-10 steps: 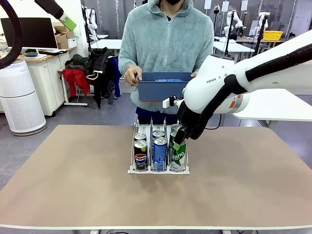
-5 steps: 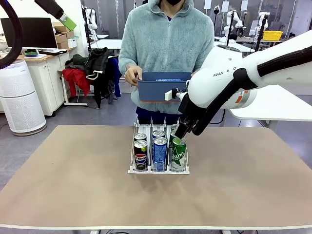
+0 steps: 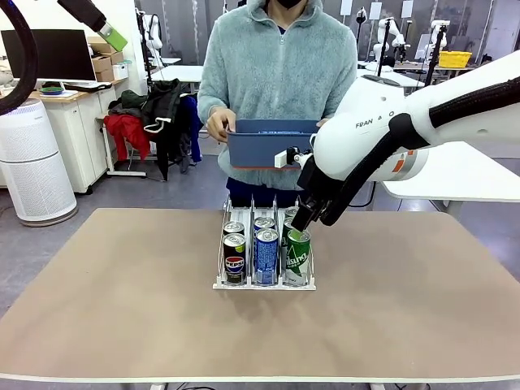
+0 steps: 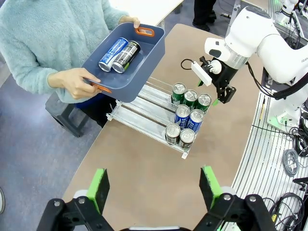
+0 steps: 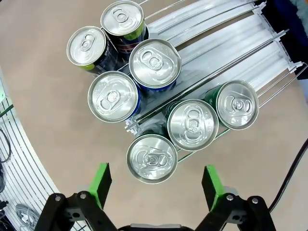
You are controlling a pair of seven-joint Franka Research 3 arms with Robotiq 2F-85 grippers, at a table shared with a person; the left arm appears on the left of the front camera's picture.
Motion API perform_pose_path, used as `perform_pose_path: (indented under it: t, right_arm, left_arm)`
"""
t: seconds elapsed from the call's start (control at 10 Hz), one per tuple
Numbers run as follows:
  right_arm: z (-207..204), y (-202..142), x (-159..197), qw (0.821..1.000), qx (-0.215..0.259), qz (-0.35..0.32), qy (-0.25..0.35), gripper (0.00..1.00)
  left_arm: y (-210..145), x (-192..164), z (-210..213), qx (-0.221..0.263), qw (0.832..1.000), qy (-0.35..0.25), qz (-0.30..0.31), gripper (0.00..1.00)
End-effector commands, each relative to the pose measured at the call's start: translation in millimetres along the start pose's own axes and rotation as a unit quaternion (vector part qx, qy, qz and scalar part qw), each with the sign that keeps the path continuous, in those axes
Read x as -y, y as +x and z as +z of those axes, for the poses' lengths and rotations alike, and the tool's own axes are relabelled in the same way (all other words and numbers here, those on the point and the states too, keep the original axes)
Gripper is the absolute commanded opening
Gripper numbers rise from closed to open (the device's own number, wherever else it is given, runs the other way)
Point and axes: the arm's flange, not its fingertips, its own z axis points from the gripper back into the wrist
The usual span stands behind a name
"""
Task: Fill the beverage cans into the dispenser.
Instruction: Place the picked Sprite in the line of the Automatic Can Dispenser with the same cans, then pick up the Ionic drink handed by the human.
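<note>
While the right pincer (image 3: 299, 230) hangs open and empty, the front green can (image 5: 152, 158) stands just below.

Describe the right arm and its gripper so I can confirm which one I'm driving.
The right arm is a rounded white shell with black joint sections, dark lettering, an orange patch and a black cable. The right gripper is black with green pads.
</note>
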Motion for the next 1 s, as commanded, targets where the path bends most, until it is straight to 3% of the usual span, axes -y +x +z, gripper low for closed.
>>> perform_pose_path:
  t: [0.0, 0.9]
  right_arm:
    - [-0.9, 1.4, 0.9, 1.0, -0.001, 0.003, -0.001, 1.0]
    - [-0.9, 1.4, 0.9, 1.0, -0.001, 0.003, -0.001, 1.0]
  left_arm:
    - [-0.9, 0.5, 0.8, 0.0, 1.0, 0.0, 0.001, 1.0]
    - [-0.9, 0.5, 0.8, 0.0, 1.0, 0.0, 0.001, 1.0]
